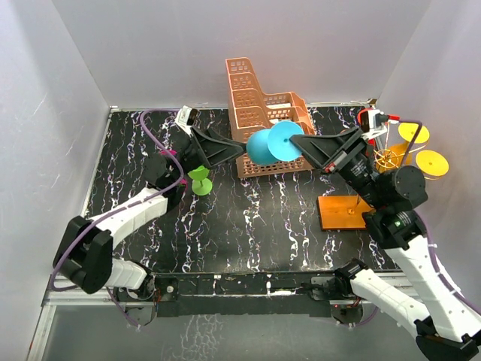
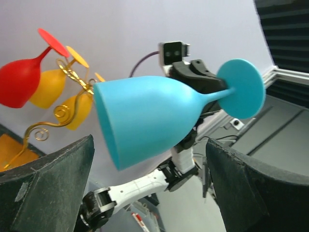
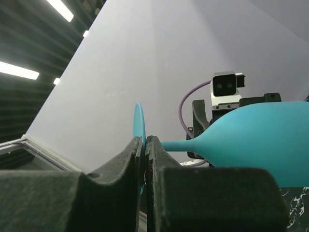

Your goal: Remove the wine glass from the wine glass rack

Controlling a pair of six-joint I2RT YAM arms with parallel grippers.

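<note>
A blue wine glass (image 1: 264, 146) hangs on its side above the table, bowl to the left, clear of the wine glass rack (image 1: 344, 212). My right gripper (image 3: 145, 145) is shut on the glass's flat foot (image 3: 139, 121). My left gripper (image 1: 239, 148) is open, its fingers (image 2: 53, 183) spread either side of the bowl (image 2: 149, 121) without touching it. The rack's gold wire arms (image 2: 48, 125) carry a red glass (image 2: 19, 82) and yellow glasses (image 2: 48, 89).
A peach lattice basket (image 1: 259, 101) stands at the back, right behind the held glass. A small green glass (image 1: 201, 180) sits on the marbled table below my left gripper. White walls close in the left, back and right sides.
</note>
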